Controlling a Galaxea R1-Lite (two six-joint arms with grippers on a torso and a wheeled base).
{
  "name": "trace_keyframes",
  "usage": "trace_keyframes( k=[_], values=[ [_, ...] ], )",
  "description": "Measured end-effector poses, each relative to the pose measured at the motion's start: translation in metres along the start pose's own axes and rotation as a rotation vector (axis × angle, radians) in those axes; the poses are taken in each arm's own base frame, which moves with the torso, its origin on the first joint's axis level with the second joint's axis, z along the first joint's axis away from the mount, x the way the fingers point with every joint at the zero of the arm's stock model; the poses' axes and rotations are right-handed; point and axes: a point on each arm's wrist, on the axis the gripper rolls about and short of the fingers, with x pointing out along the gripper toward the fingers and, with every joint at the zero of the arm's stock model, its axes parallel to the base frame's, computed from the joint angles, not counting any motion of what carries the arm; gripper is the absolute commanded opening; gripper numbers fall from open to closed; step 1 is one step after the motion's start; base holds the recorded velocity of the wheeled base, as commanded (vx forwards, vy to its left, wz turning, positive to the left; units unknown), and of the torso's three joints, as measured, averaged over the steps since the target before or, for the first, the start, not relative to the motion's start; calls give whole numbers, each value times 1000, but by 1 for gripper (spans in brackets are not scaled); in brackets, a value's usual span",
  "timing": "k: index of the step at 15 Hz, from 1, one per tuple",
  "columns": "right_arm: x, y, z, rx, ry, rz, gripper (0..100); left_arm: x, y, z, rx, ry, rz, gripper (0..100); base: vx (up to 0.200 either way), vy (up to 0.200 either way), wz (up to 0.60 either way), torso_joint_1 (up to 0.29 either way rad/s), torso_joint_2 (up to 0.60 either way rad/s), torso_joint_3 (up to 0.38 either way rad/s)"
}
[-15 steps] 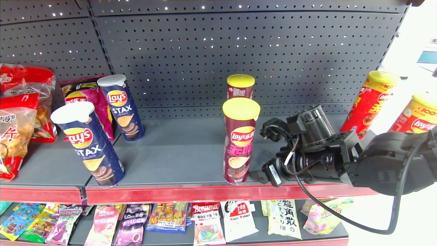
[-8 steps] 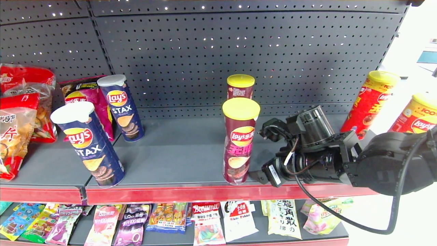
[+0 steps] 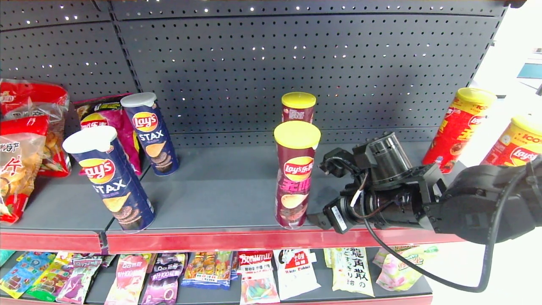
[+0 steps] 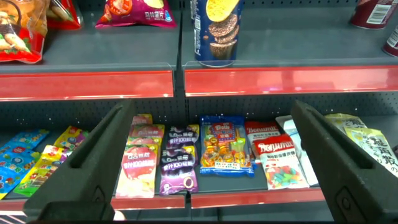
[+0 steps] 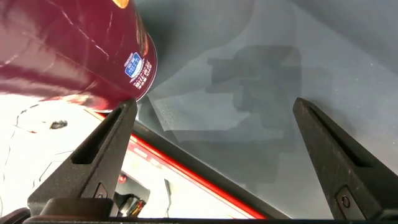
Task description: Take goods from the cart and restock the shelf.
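While the right gripper (image 5: 214,109) is held low at the front edge of the shelf (image 3: 220,186), its fingers are kept wide apart and nothing is clamped between them. The maroon can (image 3: 295,182) with the yellow lid is stood near the red front strip (image 3: 203,240), just beside one finger; whether it is touched cannot be told. A second maroon can (image 3: 298,108) is placed behind it, near the perforated back wall (image 3: 296,55). Two blue cans (image 3: 111,182) are seen to the left, well apart from it, and red cans (image 3: 459,123) to the right. The left gripper (image 4: 211,109) is also spread apart and empty, and is pointed at the candy bags (image 4: 224,146) one level below.
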Motion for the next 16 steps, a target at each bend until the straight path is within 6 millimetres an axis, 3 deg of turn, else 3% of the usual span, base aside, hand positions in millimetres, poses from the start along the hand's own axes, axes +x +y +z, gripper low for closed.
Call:
trace_keyframes(
  k=[5, 9, 16],
  values=[
    [-13, -8, -11, 14, 11, -17, 100, 0, 0, 0, 0, 0, 0, 100, 0, 0, 0, 0, 0, 0],
    [-58, -15, -24, 26, -52, -27, 100, 0, 0, 0, 0, 0, 0, 100, 0, 0, 0, 0, 0, 0],
    [-162, -26, -115, 52, -220, -58, 100, 0, 0, 0, 0, 0, 0, 100, 0, 0, 0, 0, 0, 0]
  ],
)
